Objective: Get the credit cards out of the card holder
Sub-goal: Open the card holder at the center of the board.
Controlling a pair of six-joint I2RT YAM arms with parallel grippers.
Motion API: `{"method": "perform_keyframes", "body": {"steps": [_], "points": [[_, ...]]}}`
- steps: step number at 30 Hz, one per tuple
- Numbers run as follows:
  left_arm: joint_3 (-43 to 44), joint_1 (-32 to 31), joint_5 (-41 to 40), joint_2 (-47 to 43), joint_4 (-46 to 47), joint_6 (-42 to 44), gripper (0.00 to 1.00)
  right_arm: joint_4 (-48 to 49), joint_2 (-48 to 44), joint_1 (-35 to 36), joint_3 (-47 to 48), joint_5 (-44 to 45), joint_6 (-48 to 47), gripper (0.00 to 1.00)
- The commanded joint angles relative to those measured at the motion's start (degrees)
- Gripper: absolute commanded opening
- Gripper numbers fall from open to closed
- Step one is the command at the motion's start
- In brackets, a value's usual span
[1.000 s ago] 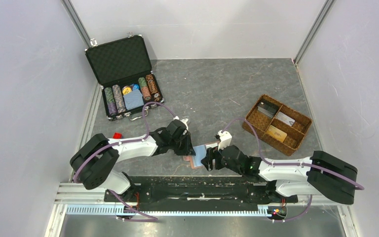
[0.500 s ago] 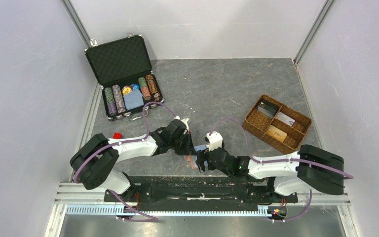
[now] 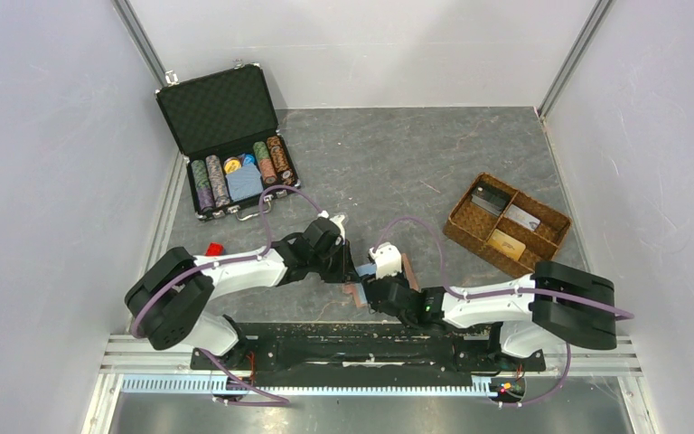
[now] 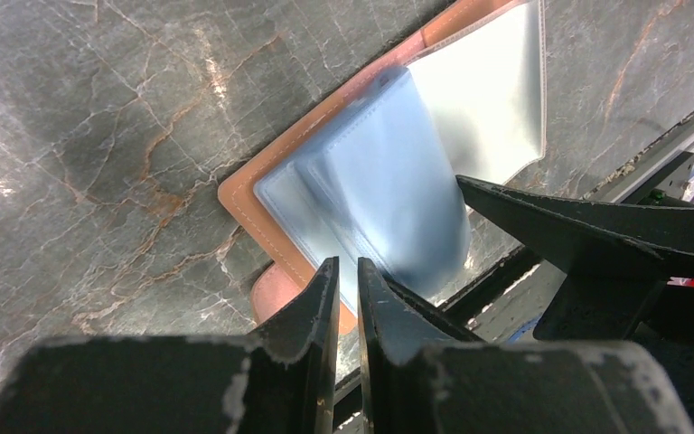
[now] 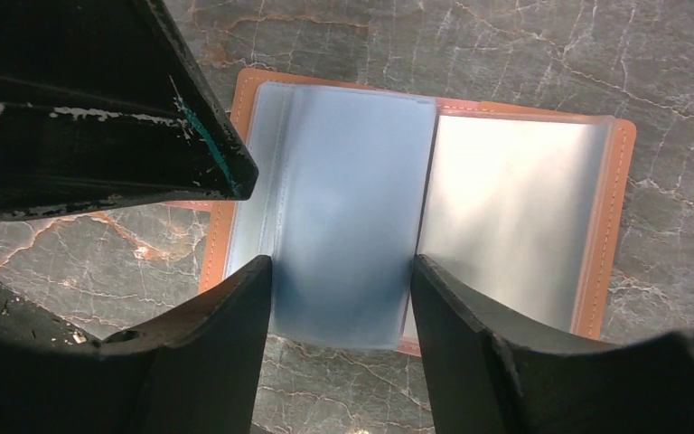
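Straddling the blue sleeve: right fingers set over the open card holder

The card holder (image 5: 434, 208) lies open and flat on the worktop (image 3: 398, 154), at 6 o'clock by the near edge, between the two wrists. Seen from the right wrist, its long axis runs 9 to 3, with a pale blue sleeve (image 5: 348, 208) on the left half and a clear one on the right. The blue sleeve is too blurred to tell whether it has a card in it.

The right fingers (image 5: 217, 344) are spread and flank that sleeve, which lies at 12 o'clock from them. The left fingers (image 4: 312, 307) are all but pressed together, tips down at the holder's corner; any nip on the leather is hidden. Both are at the holder, but I'd say the right has the sleeve lined up.

The right arm lies low along the near edge with its wrist tipped down. The left arm reaches in from 8 o'clock. Three credit cards (image 3: 506, 242) sit in the woven tray (image 3: 453, 231) at 3 o'clock.
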Motion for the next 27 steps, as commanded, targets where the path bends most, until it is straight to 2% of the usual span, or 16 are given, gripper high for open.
{"method": "perform_keyframes", "body": {"steps": [1,4,12,17,22,27], "points": [[0.4,0.3,-2.3,-2.3,-0.3,-0.6,0.19,1.6,-3.4,0.1,-1.6,2.3,1.6,0.58],[0.7,0.3,-3.9,-3.0,-2.0,0.0,0.21,4.5,-5.7,0.1,-3.5,0.9,2.1,0.57],[0.9,0.3,-5.6,-5.0,-4.1,0.5,0.23,8.4,-9.0,-1.3,-6.9,-2.0,4.7,0.42],[1.8,0.3,-4.7,-3.5,-4.1,1.0,0.23,14.8,-11.9,-4.6,-11.5,-8.3,7.2,0.36],[1.8,0.3,-4.9,-4.3,-4.2,0.9,0.23,25.2,-15.0,-7.6,-18.0,-16.1,12.2,0.33],[1.4,0.3,-5.0,-4.0,-4.2,0.9,0.25,27.6,-16.8,-8.8,-20.4,-17.7,15.0,0.32]]}}
